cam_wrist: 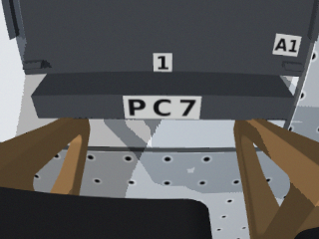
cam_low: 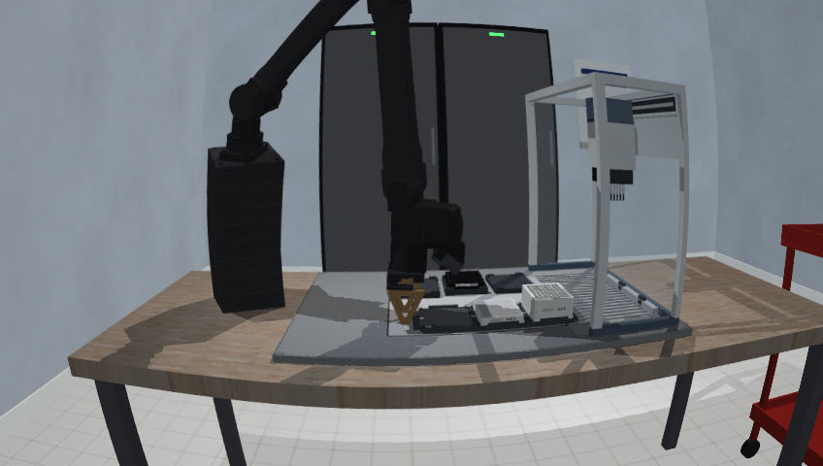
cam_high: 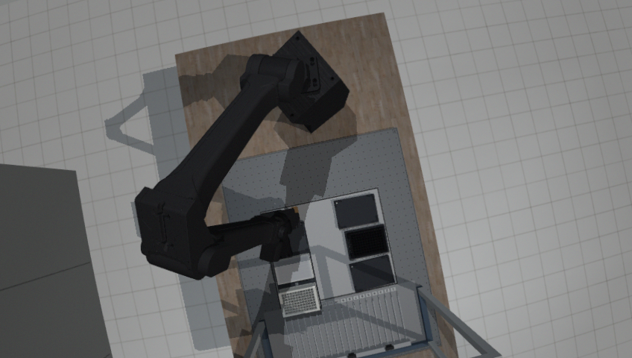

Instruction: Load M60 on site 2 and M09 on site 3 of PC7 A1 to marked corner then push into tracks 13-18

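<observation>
The dark carrier PC7 (cam_high: 294, 270) lies on the left part of the light apron (cam_high: 328, 248), its far end at the edge of the rails (cam_high: 350, 324). The white deep-well block M09 (cam_high: 300, 300) sits on its far site, and the pale 384-well plate M60 (cam_high: 293, 270) on the middle site. In the wrist view site 1 (cam_wrist: 162, 14) is empty, with the PC7 handle (cam_wrist: 161, 96) just ahead of my fingers. My gripper (cam_wrist: 161, 119) is open and empty, low over the deck at the handle end, and also shows in the side view (cam_low: 404, 309). The carrier also shows there (cam_low: 478, 317).
The black 96-well plate M06 (cam_high: 366, 242) sits on the middle nest at the right of the apron, and the nests on either side (cam_high: 355, 211) (cam_high: 372, 271) hold nothing. The instrument's white frame (cam_low: 606, 202) stands over the rails. The arm's base block (cam_low: 245, 227) is at the table's left.
</observation>
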